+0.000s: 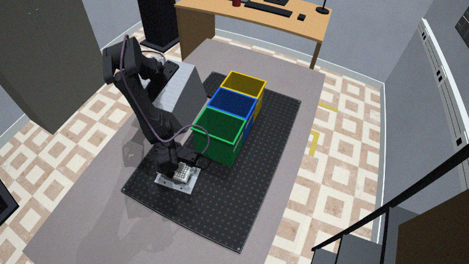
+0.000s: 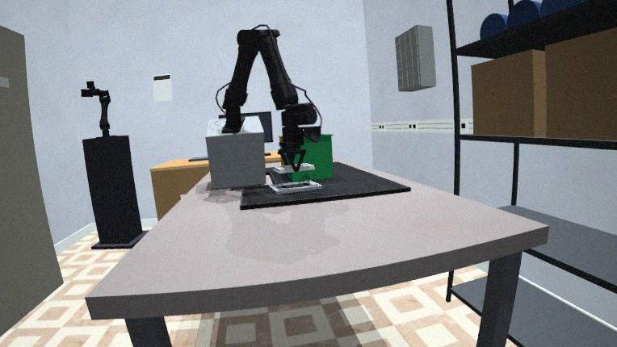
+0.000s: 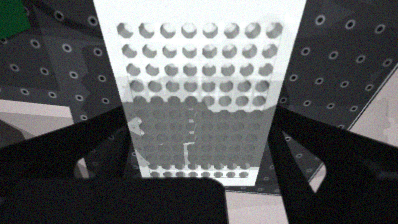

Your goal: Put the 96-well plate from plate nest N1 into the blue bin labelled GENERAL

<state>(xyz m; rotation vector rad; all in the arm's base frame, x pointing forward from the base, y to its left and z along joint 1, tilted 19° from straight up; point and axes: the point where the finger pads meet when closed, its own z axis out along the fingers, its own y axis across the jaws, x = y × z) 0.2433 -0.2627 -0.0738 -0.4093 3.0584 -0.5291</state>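
Observation:
My gripper is shut on the white 96-well plate and holds it a little above the plate nest N1. In the side view the plate hangs clear above the nest. In the wrist view the plate fills the space between my two dark fingers. The blue bin stands upright in the middle of a row, between the green bin and the yellow bin.
A grey box carrying the arm's base stands left of the bins. The bins and nest sit on a black perforated mat. The green bin is the closest one to my gripper.

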